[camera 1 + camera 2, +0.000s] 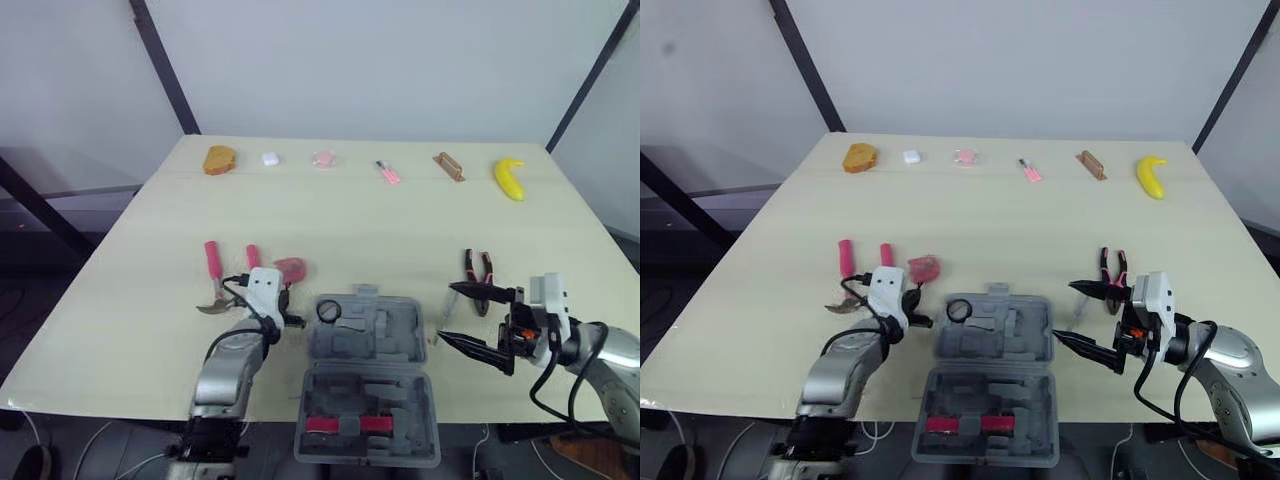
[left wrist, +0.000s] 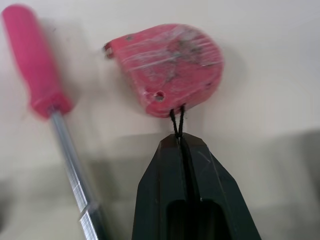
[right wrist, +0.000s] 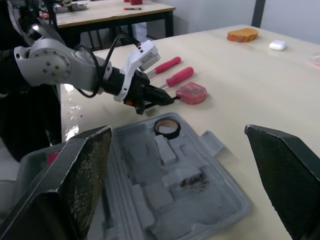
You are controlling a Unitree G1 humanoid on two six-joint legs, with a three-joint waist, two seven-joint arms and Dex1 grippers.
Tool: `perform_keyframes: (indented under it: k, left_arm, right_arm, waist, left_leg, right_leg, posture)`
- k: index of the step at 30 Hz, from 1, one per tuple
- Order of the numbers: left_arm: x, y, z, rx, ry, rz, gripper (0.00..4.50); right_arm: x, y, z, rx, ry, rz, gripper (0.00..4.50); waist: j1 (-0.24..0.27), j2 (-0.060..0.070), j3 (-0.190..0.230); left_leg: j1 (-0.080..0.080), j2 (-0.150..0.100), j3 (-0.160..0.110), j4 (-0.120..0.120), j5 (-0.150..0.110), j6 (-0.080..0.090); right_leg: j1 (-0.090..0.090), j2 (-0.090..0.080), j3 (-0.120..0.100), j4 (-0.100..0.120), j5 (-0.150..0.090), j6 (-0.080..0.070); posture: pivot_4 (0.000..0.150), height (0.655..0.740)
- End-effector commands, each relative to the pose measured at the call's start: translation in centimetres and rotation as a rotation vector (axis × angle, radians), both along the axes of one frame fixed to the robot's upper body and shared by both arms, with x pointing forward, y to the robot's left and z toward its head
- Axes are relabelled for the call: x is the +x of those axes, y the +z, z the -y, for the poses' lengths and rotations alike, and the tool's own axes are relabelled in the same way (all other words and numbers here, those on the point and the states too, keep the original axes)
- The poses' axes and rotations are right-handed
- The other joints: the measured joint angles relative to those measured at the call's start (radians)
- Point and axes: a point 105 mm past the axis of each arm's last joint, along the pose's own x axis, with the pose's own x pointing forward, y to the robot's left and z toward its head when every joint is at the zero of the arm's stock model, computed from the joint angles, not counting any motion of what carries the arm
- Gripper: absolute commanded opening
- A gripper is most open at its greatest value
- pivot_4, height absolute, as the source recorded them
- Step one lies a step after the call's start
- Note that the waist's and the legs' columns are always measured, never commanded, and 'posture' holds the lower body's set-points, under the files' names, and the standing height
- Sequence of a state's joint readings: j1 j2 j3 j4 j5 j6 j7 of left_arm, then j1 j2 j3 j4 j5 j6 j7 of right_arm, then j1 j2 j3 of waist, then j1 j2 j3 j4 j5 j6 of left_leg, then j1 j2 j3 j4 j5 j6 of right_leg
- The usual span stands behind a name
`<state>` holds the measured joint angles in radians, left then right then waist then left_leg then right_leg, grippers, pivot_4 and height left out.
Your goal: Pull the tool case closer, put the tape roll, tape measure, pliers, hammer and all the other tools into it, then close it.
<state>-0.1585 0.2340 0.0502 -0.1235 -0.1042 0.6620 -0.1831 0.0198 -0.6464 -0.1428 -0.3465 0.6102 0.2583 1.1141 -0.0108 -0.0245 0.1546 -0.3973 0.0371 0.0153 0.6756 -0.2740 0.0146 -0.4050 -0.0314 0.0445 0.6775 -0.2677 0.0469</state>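
The grey tool case (image 1: 400, 345) lies open at the table's front edge, with the black tape roll (image 1: 329, 311) in its far left corner. The red tape measure (image 2: 167, 67) lies just beyond the case's left corner. My left gripper (image 1: 286, 294) is shut on the tape measure's thin black cord (image 2: 176, 120). Left of it lie a pink-handled screwdriver (image 2: 35, 60) and a pink-handled hammer (image 1: 212, 264). The red-and-black pliers (image 1: 478, 270) lie right of the case. My right gripper (image 1: 446, 312) stands open near them, holding nothing, its fingers pointing at the case.
A row of small items lines the far edge: bread (image 1: 220, 159), a white piece (image 1: 269, 158), a pink piece (image 1: 322, 159), a pink lighter (image 1: 388, 173), a brown block (image 1: 448, 166) and a banana (image 1: 509, 178). The case's near half overhangs the table's front edge.
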Motion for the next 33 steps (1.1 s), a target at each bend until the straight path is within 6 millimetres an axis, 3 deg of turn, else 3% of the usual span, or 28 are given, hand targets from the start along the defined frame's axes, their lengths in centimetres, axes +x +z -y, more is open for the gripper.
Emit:
perform_keyframes:
  k: [1, 9, 17, 26, 33]
  left_arm:
    - [-1.6, 1.5, -0.6, 0.017, -0.04, 0.022, 0.04]
    - [-8.7, 0.1, -2.7, 0.077, -0.144, -0.098, 0.04]
    - [-12.0, 0.1, -3.1, 0.1, -0.223, -0.131, 0.04]
    - [-15.1, -0.5, -1.7, 0.068, -0.255, -0.18, 0.04]
    - [-16.3, -0.7, -2.1, 0.073, -0.244, -0.202, 0.04]
  right_arm:
    - [-0.5, 0.8, -0.2, 0.004, 0.044, 0.03, 4.5]
    - [-1.0, 0.4, -1.0, -0.018, 0.121, 0.073, 4.5]
    - [-1.5, -0.8, -0.4, -0.099, 0.186, 0.062, 4.5]
    - [-1.2, -1.1, -0.5, -0.104, 0.193, 0.075, 4.5]
    - [-1.2, -1.2, -0.4, -0.11, 0.198, 0.077, 4.5]
  waist:
    - [-0.002, 0.0, 0.0]
    - [-0.003, 0.0, 0.0]
    - [0.001, 0.0, 0.001]
    - [-0.002, 0.0, 0.001]
    - [0.0, 0.0, 0.001]
  left_leg:
    - [0.0, 0.0, 0.0, 0.0, 0.0, 0.0]
    - [0.001, 0.002, 0.001, -0.001, 0.0, 0.0]
    - [0.001, 0.002, 0.001, -0.001, 0.0, 0.0]
    - [0.001, 0.002, 0.001, -0.001, 0.0, 0.0]
    - [0.001, 0.001, 0.002, -0.001, 0.0, 0.0]
  right_leg:
    - [0.0, 0.0, 0.0, 0.0, 0.0, 0.0]
    - [0.0, -0.001, 0.0, 0.0, 0.0, 0.0]
    - [0.0, -0.002, 0.0, -0.001, 0.0, 0.0]
    - [0.0, -0.002, 0.0, -0.002, 0.0, -0.001]
    - [0.0, -0.002, 0.0, -0.002, 0.0, -0.001]
  posture:
    - [0.15, 0.74]
    - [0.15, 0.74]
    - [0.15, 0.74]
    - [0.15, 0.74]
    - [0.15, 0.74]
